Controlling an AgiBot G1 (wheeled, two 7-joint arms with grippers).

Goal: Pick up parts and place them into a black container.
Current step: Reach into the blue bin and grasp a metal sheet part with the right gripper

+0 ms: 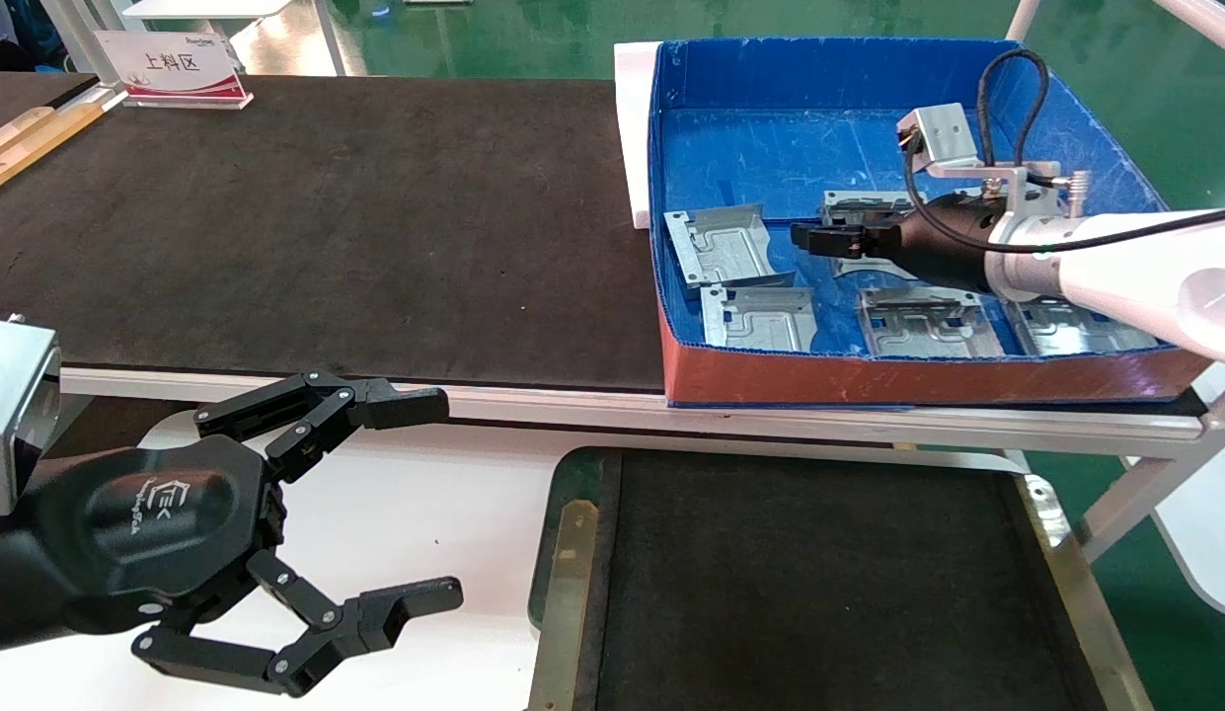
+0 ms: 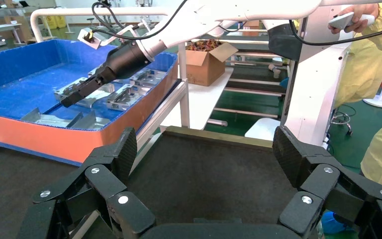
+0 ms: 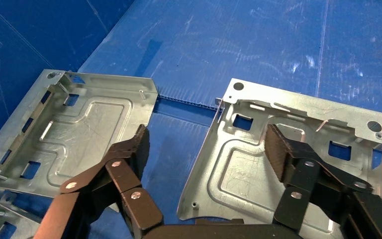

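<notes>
Several silver parts lie in the blue box, among them one (image 1: 726,247) at its left and one (image 1: 928,324) near the red front. My right gripper (image 1: 804,237) hangs open low inside the box. In the right wrist view its fingers (image 3: 207,137) straddle the curved edge of one part (image 3: 238,169), one pad over the plate and the other over the edge of a second part (image 3: 74,129). The black container (image 1: 548,513) sits below the table, nothing on its floor. At the container's left, my left gripper (image 1: 449,499) is open and holds nothing; its wrist view (image 2: 204,149) looks across the felt floor (image 2: 199,179).
The blue box (image 1: 869,375) with a red front stands on the long black mat (image 1: 326,227), against a white block (image 1: 632,118). A sign (image 1: 178,64) stands at the mat's far left. A person in yellow (image 2: 373,50) and a cardboard box (image 2: 206,62) lie beyond.
</notes>
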